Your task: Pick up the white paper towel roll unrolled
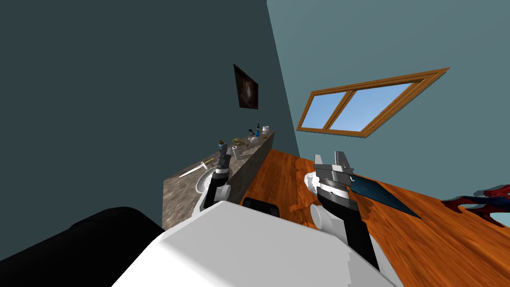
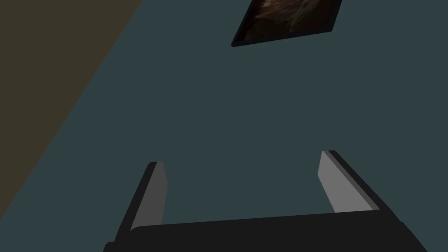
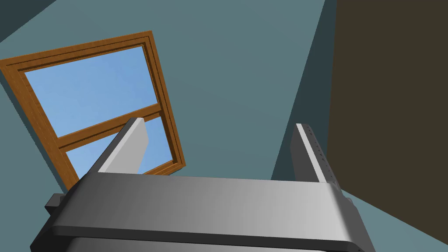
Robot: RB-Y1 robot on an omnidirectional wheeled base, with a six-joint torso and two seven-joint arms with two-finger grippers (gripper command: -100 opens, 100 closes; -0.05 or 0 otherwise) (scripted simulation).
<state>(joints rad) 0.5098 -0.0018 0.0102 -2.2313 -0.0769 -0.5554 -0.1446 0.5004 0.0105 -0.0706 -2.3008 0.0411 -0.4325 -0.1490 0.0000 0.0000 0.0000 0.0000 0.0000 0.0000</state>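
Observation:
The white paper towel roll (image 1: 236, 152) stands upright on the stone-topped counter (image 1: 175, 197) along the left wall, among small items. My left gripper (image 1: 222, 152) is raised over the counter just on the near side of the roll and apart from it; in its wrist view the left gripper (image 2: 241, 157) is open and holds nothing. My right gripper (image 1: 330, 157) is held up over the wooden floor, well to the right of the counter. In the right wrist view this gripper (image 3: 219, 122) is also open, with nothing between its fingers.
A white basin (image 1: 203, 182) and a knife (image 1: 193, 170) lie on the counter's near part; bottles and a bowl (image 1: 259, 131) crowd its far end. A blue flat panel (image 1: 381, 193) and a red-blue figure (image 1: 485, 202) lie on the floor (image 1: 279, 179). A black rounded shape (image 1: 74, 244) is near left.

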